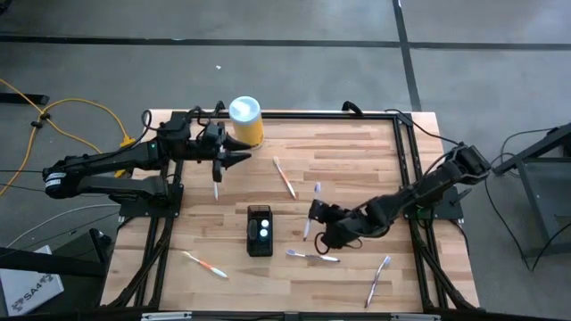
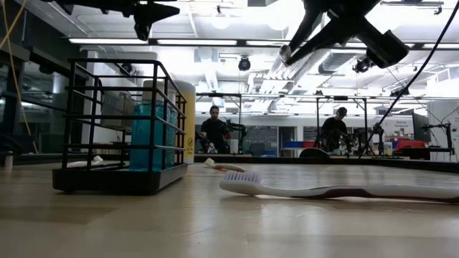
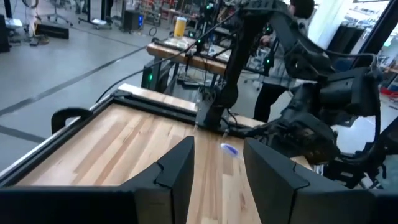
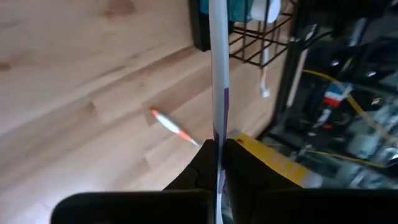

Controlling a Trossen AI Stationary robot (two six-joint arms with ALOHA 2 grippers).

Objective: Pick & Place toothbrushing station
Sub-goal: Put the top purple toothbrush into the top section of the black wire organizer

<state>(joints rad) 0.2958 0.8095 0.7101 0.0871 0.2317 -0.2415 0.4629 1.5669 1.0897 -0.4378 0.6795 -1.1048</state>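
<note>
Toothbrushing station, a small black wire-framed holder, stands near the middle of the wooden table. Just beside it, the right gripper hovers with fingers clamped on a white and purple toothbrush. Likely step: carrying this brush to the holder; next it needs lining up over a slot. The left gripper waits near a yellow canister, fingers apart, holding nothing.

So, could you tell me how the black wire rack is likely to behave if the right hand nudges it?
The rack stands taller than its base is wide, so a high push could tip it. The bottles inside probably add weight low down, steadying it. On the smooth wood table, a low push would likely slide it.
</note>
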